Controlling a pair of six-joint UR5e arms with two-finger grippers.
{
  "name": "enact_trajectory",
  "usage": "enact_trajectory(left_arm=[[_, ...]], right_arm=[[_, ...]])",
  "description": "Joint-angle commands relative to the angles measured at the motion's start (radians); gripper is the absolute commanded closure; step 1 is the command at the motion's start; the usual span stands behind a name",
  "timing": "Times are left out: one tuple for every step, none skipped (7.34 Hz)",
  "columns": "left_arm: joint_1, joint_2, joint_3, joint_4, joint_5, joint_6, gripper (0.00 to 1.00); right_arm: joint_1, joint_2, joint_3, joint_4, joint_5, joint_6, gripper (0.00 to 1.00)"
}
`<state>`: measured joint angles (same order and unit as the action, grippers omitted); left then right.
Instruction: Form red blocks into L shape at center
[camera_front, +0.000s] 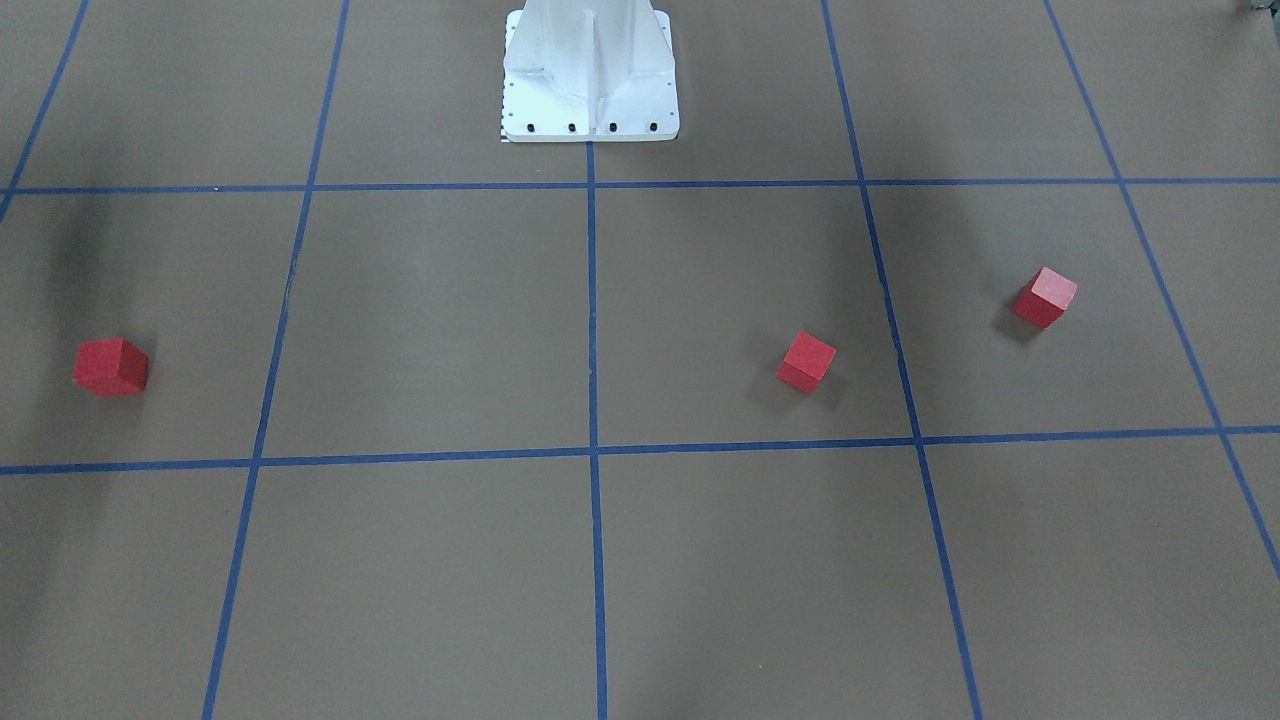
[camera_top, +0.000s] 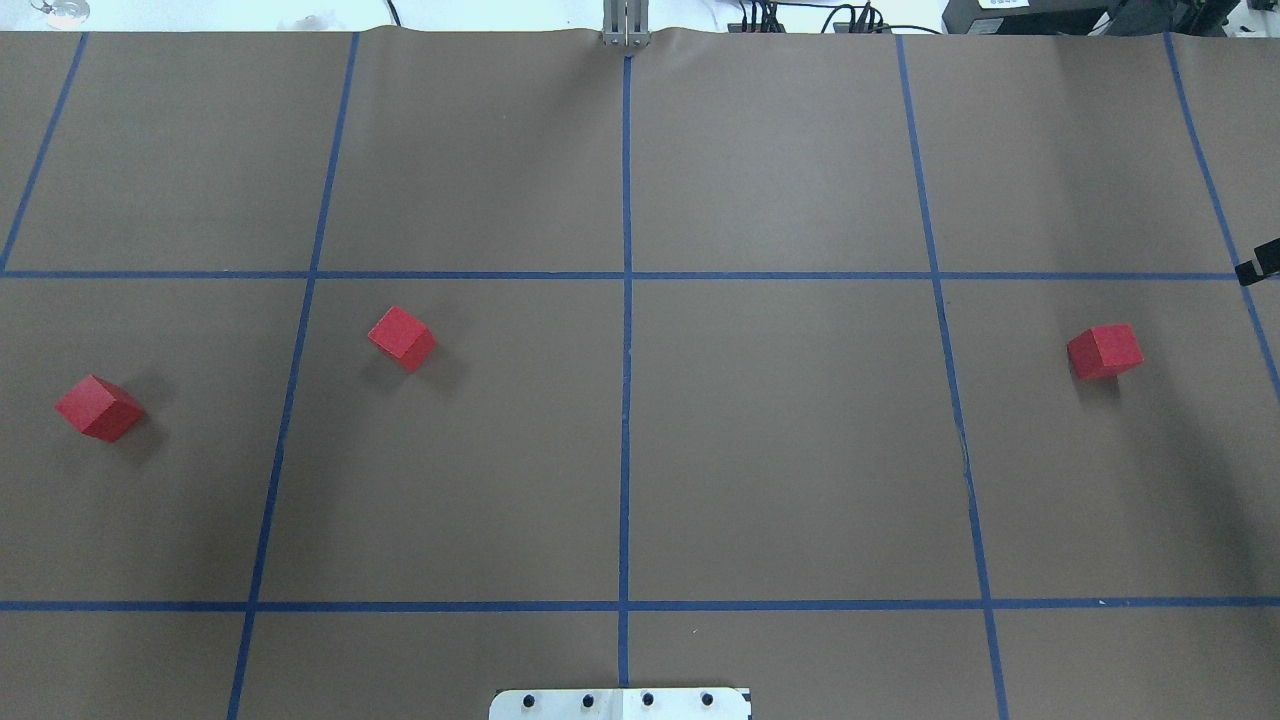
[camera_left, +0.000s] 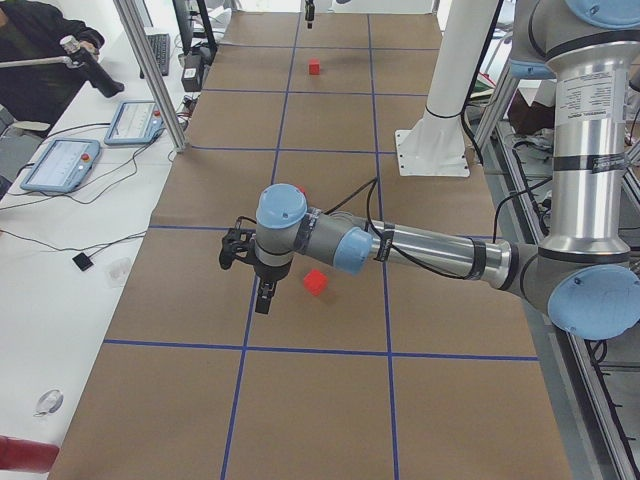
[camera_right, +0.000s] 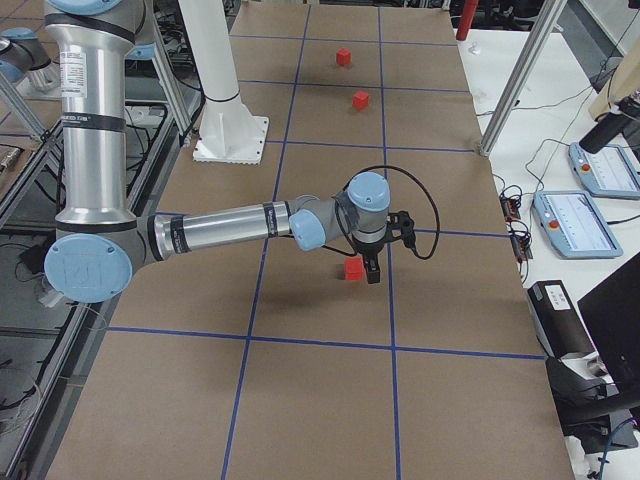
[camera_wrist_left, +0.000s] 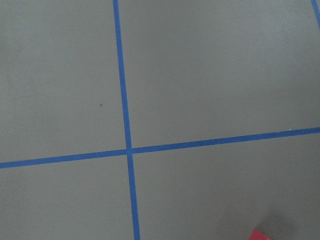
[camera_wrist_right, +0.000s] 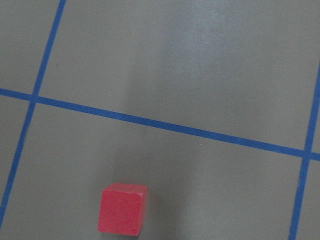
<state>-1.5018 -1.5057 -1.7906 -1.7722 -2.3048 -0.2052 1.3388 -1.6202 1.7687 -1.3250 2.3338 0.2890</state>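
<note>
Three red blocks lie apart on the brown gridded table. In the overhead view one (camera_top: 100, 407) is far left, one (camera_top: 402, 337) is left of centre, and one (camera_top: 1105, 351) is far right. My left gripper (camera_left: 262, 298) hangs over the table just beside the far-left block (camera_left: 315, 282). A corner of that block shows in the left wrist view (camera_wrist_left: 260, 235). My right gripper (camera_right: 374, 270) hangs just beside the far-right block (camera_right: 352, 268), which also shows in the right wrist view (camera_wrist_right: 122, 209). Both grippers show only from the sides, so I cannot tell whether they are open or shut.
The white robot pedestal (camera_front: 590, 80) stands at the table's robot side on the centre line. Blue tape lines (camera_top: 625, 400) grid the table. A small black part (camera_top: 1258, 266) pokes in at the overhead view's right edge. Metal frame posts (camera_right: 515, 80) and tablets (camera_left: 60, 165) stand on the operators' side.
</note>
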Motion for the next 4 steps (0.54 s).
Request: enact_trajectory(left_arm=[[0.000,0.005,0.007,0.002,0.001,0.000,0.00],[0.000,0.009,0.005,0.010,-0.005,0.000,0.00],[0.002,0.036,0.007,0.008,-0.004,0.000,0.00],[0.002,0.048,0.007,0.005,-0.008,0.001,0.00]], right_arm=[[0.013,-0.013,-0.006,-0.002,-0.005,-0.001,0.00],[0.011,-0.021,-0.006,0.000,-0.007,-0.001,0.00],[0.011,-0.027,-0.003,0.001,-0.005,-0.001,0.00],[0.011,-0.026,-0.003,0.003,-0.005,-0.001,0.00]])
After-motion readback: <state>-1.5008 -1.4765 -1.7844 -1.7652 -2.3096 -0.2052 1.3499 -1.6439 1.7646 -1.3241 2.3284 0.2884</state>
